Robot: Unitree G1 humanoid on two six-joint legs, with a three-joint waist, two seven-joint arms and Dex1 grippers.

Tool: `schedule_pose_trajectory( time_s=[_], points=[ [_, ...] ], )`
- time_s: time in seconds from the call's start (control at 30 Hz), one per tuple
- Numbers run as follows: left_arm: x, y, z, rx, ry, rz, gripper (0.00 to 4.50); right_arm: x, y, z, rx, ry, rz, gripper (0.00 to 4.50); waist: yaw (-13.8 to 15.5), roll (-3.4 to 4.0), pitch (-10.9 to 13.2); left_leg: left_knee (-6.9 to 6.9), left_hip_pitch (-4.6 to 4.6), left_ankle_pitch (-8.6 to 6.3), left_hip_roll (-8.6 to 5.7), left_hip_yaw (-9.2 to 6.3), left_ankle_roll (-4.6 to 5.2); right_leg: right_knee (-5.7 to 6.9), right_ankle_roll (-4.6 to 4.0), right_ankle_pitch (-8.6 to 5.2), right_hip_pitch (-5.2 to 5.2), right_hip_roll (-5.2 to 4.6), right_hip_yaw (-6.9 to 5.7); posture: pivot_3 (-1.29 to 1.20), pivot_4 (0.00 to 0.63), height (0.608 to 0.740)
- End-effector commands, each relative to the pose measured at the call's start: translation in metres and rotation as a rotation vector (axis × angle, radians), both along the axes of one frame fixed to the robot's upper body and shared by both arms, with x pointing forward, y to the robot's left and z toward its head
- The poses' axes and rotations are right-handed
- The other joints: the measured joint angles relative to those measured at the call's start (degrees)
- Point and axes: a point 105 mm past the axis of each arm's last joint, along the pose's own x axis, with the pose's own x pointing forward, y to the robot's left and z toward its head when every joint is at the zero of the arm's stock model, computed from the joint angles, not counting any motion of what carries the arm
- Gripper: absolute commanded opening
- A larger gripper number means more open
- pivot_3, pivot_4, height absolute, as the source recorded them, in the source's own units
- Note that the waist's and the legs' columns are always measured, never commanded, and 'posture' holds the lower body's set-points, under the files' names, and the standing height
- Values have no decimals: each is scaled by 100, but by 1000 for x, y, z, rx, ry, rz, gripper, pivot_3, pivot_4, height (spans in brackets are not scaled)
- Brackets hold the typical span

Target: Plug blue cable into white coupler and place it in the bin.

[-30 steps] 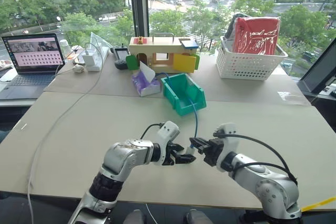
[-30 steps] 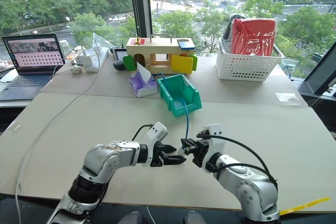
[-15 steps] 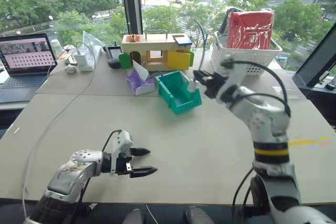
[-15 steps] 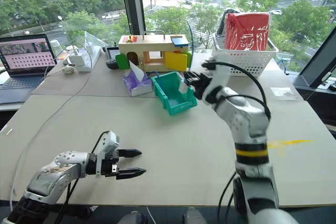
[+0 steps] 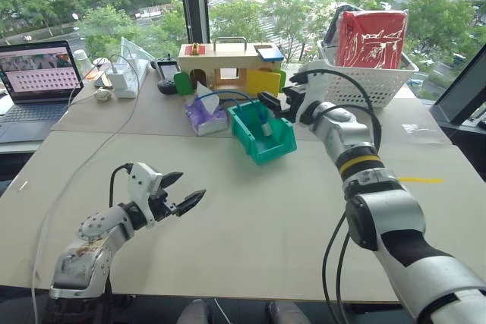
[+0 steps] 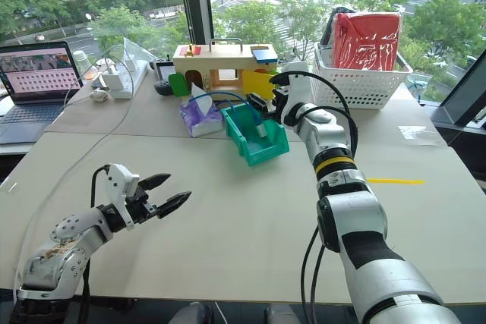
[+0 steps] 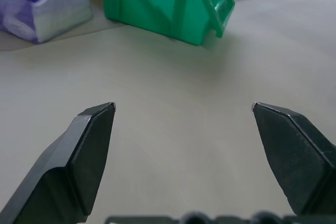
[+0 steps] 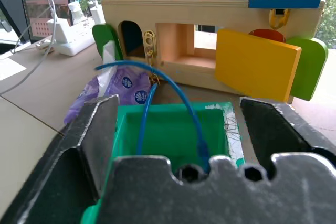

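Cable: the blue cable (image 8: 173, 90) is arching up out of the bin (image 5: 282, 144), one end looping over the bin's rear wall toward the tissue pack (image 5: 206, 115), the other end dropping inside the bin.
Coupler: a small white piece (image 5: 264, 129) is lying inside the bin at the cable's lower end; whether it is the coupler plugged on cannot be told.
Cable to right gripper: the right gripper (image 5: 275, 105) is hovering just above the bin's rear right side, and the cable is lying between and below its fingers, not touching them.
Cable to left gripper: the left gripper (image 5: 180, 191) is hanging well apart from the bin, over bare table (image 5: 250, 218) in front of it.
Writing: the tissue pack is showing small round blue marks, too small to read; the laptop (image 5: 38, 73), far left of the bin, is showing rows of small pictures, unreadable.
Right gripper state: fingers are standing wide apart, holding nothing.
Left gripper state: fingers (image 7: 86, 145) are spread wide, holding nothing, touching nothing.
Behind the bin: the wooden house (image 8: 210, 30) is standing with its yellow door ajar.
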Motion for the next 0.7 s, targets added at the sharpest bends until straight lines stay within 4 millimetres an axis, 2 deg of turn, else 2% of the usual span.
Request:
schedule_pose_trajectory(
  time_s=[0.03,0.1,0.17,0.27,0.33,0.43,0.53,0.63,0.7],
  points=[
    [12,4,18,12,-67,51,4500,-39,-8,37,34,-145,170,4443,13,0,1,2,0,0,0,-1,0,2,0,0,0,0,0,0,150,716],
    [19,4,20,23,-69,52,4500,-77,-22,23,-9,-152,241,4443,157,-4,-2,2,-1,0,1,-20,0,1,0,0,11,0,-20,0,150,716],
    [24,5,22,43,-79,52,4500,-105,-38,4,-70,-138,218,4443,194,-4,-2,1,-2,-2,0,-32,0,-2,1,-1,19,-1,-35,0,150,716],
    [35,9,23,62,-96,105,4500,-137,-64,-19,-80,-89,125,4443,195,-2,0,3,-9,-3,-4,-28,-1,-9,1,-1,14,-4,-32,0,150,716],
    [40,4,21,60,-100,85,4500,-152,-84,-37,-73,-64,16,4443,142,-3,0,10,-7,-2,-6,-23,-2,-4,2,-1,12,-3,-23,0,150,716],
    [46,-4,18,64,-114,67,4500,-167,-106,-62,-74,-37,-144,4443,147,-12,-1,11,17,9,-7,-29,-1,4,1,0,29,4,-22,0,150,716],
    [48,-13,13,71,-119,31,4500,-167,-127,-79,-133,-38,-319,4443,73,-14,1,12,57,13,-4,-11,-5,4,7,-4,52,8,-5,0,150,716],
    [49,-20,9,46,-111,19,4500,-169,-130,-93,-241,-45,-360,4443,50,-15,1,12,68,29,-7,-8,-7,3,43,-10,62,7,2,0,150,716],
    [49,-21,6,51,-97,0,4500,-168,-133,-95,-208,-41,-381,4443,43,-15,2,12,94,30,-7,-7,-7,0,46,-11,92,7,4,0,150,716]
  ],
)
